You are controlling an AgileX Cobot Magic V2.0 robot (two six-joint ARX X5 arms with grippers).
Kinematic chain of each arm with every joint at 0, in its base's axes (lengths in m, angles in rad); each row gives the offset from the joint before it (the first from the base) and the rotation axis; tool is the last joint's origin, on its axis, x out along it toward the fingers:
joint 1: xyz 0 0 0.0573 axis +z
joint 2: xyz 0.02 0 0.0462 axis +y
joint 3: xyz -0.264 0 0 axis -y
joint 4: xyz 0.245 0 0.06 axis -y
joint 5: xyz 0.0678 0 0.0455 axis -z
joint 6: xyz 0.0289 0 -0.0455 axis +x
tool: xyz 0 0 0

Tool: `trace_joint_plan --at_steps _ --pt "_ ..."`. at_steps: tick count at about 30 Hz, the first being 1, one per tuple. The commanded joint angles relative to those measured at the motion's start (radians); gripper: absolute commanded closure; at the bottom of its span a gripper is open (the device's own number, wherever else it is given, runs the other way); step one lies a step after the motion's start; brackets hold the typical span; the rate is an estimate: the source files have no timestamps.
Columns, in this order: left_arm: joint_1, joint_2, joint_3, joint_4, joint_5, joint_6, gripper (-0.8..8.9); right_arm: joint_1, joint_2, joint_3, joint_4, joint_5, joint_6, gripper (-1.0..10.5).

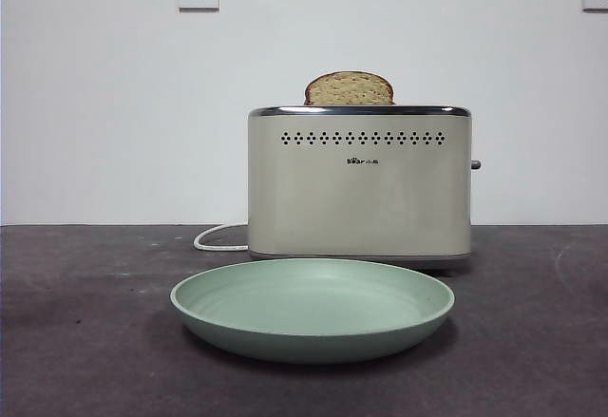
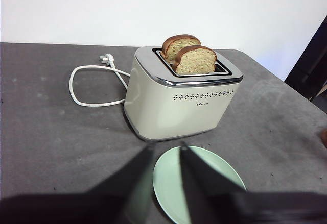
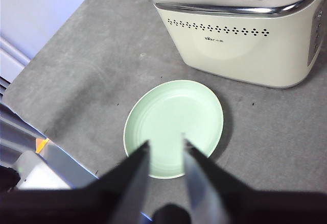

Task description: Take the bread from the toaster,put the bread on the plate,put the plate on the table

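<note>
One dark matte table [image 1: 76, 341] carries one boxy cream toaster [image 1: 359, 189] with a chrome rim and a row of dot holes. One smooth round mint plate [image 1: 312, 308] lies just before it. Two speckled, brown-crusted slices stand in the slots: the bread [image 2: 195, 61] nearer the plate, a domed slice [image 2: 178, 44] behind. One white cord [image 2: 87, 83] loops beside. Left gripper [image 2: 166, 150] and right gripper [image 3: 166, 143] hover short of the plate, jaws narrowly parted, empty.

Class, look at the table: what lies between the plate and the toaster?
Nothing: only a narrow strip of bare table separates the plate from the toaster, clearest in the right wrist view.
</note>
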State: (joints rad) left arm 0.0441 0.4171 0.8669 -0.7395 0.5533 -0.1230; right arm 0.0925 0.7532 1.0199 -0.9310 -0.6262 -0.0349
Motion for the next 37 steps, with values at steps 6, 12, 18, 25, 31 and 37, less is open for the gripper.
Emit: trace_joint_plan --at_steps 6,12,18,25,31,37 --pt "0.002 0.004 0.004 0.039 0.045 0.019 2.70 0.002 -0.002 0.002 0.001 -0.002 0.002 4.1" --pt "0.001 0.071 0.004 0.155 0.111 0.019 2.70 0.002 0.000 0.002 0.001 -0.002 0.017 4.1" --pt "-0.023 0.215 0.005 0.327 0.150 0.019 2.71 0.002 -0.001 0.001 0.000 -0.002 0.023 4.1" --pt "-0.143 0.438 0.006 0.624 0.151 0.019 2.79 0.002 0.000 0.001 -0.002 -0.002 0.031 4.1" --pt "-0.265 0.632 0.006 0.860 0.057 0.019 2.79 0.002 0.000 0.001 -0.010 -0.002 0.031 4.1" --pt "-0.343 0.866 0.121 0.909 0.019 0.060 2.79 0.002 0.000 0.002 -0.019 0.000 0.030 4.1"
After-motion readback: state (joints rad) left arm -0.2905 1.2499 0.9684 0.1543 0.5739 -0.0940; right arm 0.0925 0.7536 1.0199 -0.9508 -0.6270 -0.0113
